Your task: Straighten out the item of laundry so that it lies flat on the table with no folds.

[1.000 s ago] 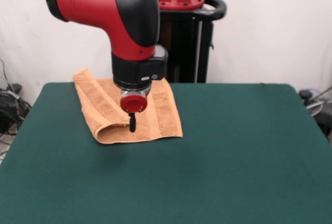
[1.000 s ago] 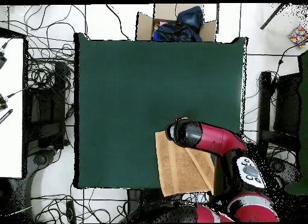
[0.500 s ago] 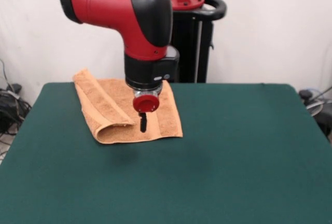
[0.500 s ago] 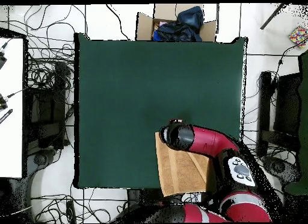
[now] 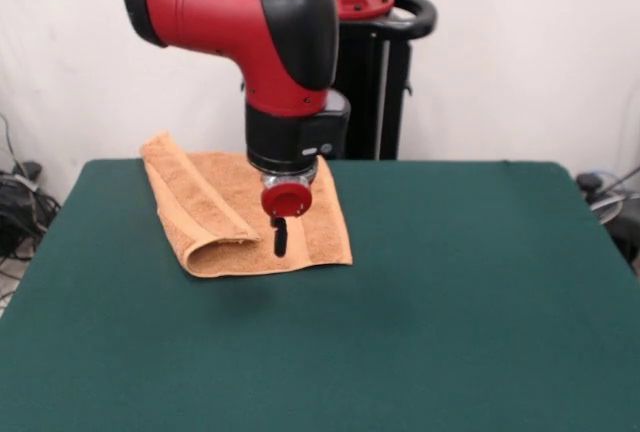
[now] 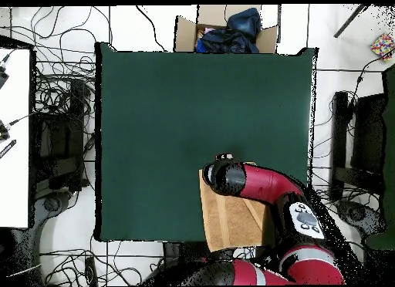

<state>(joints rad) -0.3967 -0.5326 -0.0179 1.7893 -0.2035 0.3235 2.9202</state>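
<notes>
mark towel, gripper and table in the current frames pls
towel (image 5: 215, 214), front view: on the folded-over flap along its left side.
gripper (image 5: 280, 239), front view: on the black tip below the red disc, over the towel.
table (image 6: 177, 106), overhead view: on bare green top.

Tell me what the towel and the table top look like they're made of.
The towel looks like orange-tan terry cloth: a matte, nubby surface that folds softly into a rounded roll along one side. The table top looks like dark green felt or a similar fabric covering: flat, even and without shine. What lies under the covering can't be seen.
</notes>
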